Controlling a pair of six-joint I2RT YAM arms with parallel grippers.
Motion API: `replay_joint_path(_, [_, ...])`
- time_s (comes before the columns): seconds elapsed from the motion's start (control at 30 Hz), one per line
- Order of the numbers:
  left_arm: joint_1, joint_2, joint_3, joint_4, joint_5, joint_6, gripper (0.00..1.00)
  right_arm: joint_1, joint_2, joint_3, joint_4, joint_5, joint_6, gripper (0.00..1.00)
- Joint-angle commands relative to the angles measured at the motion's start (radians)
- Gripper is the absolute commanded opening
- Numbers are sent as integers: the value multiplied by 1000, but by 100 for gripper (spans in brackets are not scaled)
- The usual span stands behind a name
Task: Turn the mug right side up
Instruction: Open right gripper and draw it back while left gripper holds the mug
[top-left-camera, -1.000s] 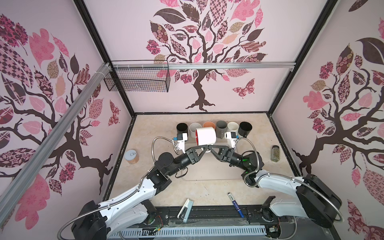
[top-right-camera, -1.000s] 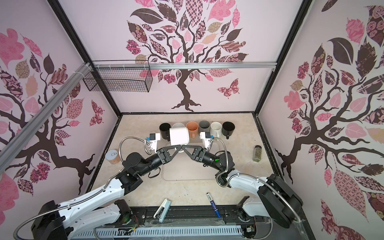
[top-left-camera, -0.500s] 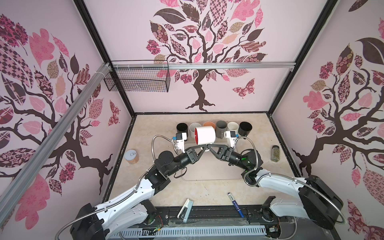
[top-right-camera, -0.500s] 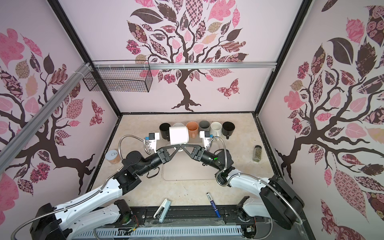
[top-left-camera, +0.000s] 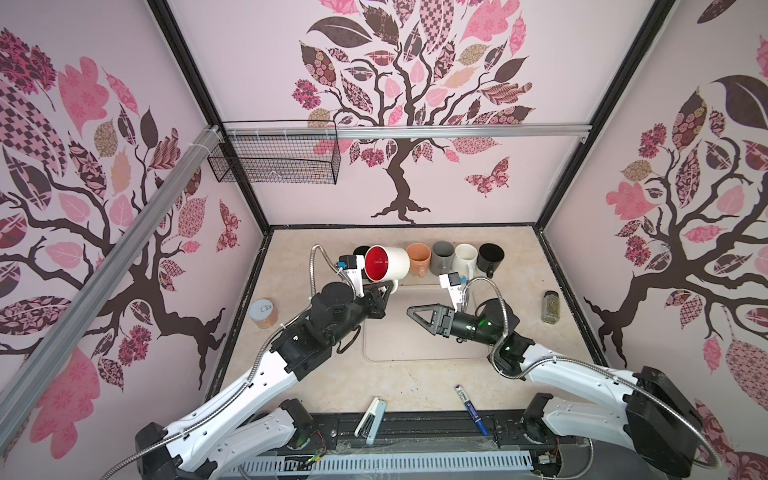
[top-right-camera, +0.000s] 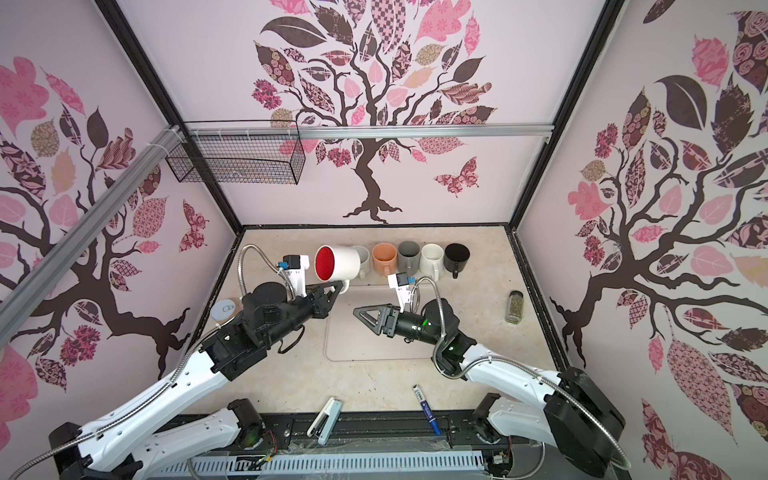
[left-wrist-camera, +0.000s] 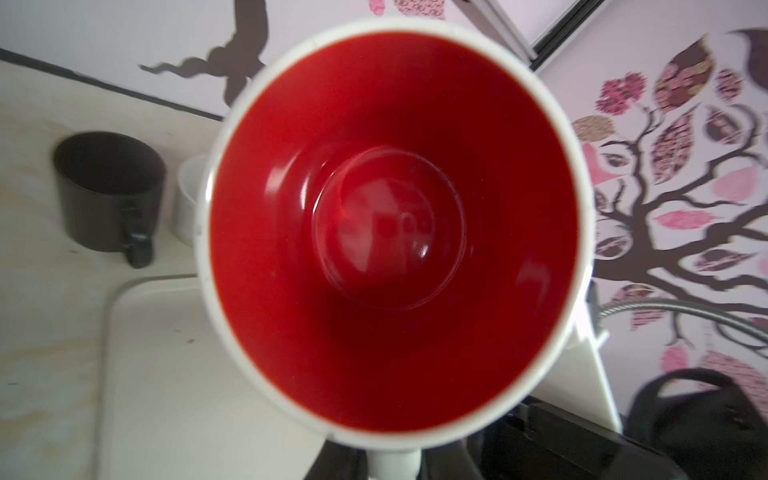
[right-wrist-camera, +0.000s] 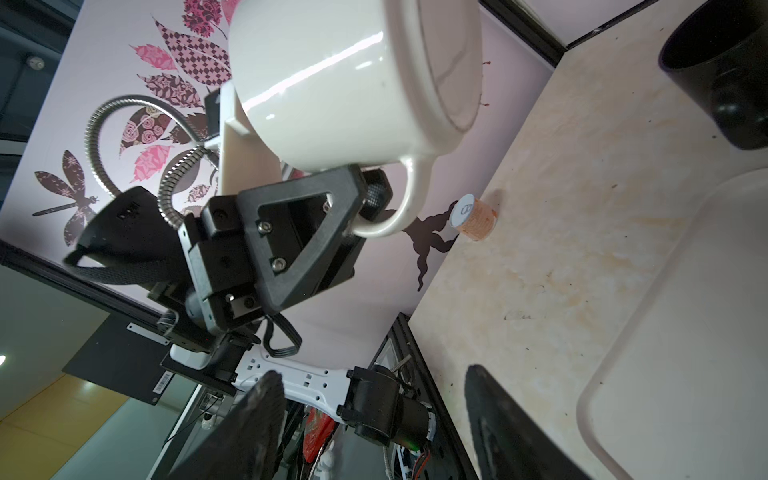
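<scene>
- Left wrist view is pretty much all mug (left-wrist-camera: 390, 232): white outside, glossy red inside, and all you see in there is its shiny red bottom.
- In both top views it's up in the air over the back of the table (top-left-camera: 324, 374), just in front of the mug row. It's lying on its side with the mouth facing left.
- Left gripper (right-wrist-camera: 361, 195) is pinched tight on the handle, right under the mug's body.
- Right gripper (top-left-camera: 415, 313) has its jaws spread wide. It hovers over the tray (top-left-camera: 424, 353), near the mug but not touching it.
- Back row: orange mug (top-left-camera: 417, 258), grey mug (top-left-camera: 442, 257), white mug (top-left-camera: 465, 257) and black mug (top-left-camera: 490, 257), all mouths up. I only see their own inner walls.
- Glass jar (top-left-camera: 552, 306) on the right holds greenish-brown stuff.
- Lidded can (top-left-camera: 263, 312) on the left is closed, so its contents are hidden.
</scene>
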Motion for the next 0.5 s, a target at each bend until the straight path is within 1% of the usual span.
replay_joint_path(0.0, [9,48,190,-169,-199,197,0,-3,-74,58,-247,108,-123,72])
replay_joint_path(0.07, [28,101,263,-249,-257,248,0,-6,-87,92,-365,173,-174,72])
replay_joint_path(0.17, [125,178,351,-336,-217,286,0,-24,-82,126,-480,201,-213,73])
replay_joint_path(0.23, [215,222,380,-359,-158,296,0,-57,-70,133,-502,169,-207,73])
replay_joint_path(0.33, [340,268,376,-336,-67,302,0,-104,-48,126,-489,104,-188,73])
replay_joint_path(0.4, [408,300,367,-313,-15,302,0,-126,-30,126,-477,60,-188,73])
replay_joint_path(0.47, [462,342,371,-308,35,309,0,-133,-13,136,-491,45,-199,73])
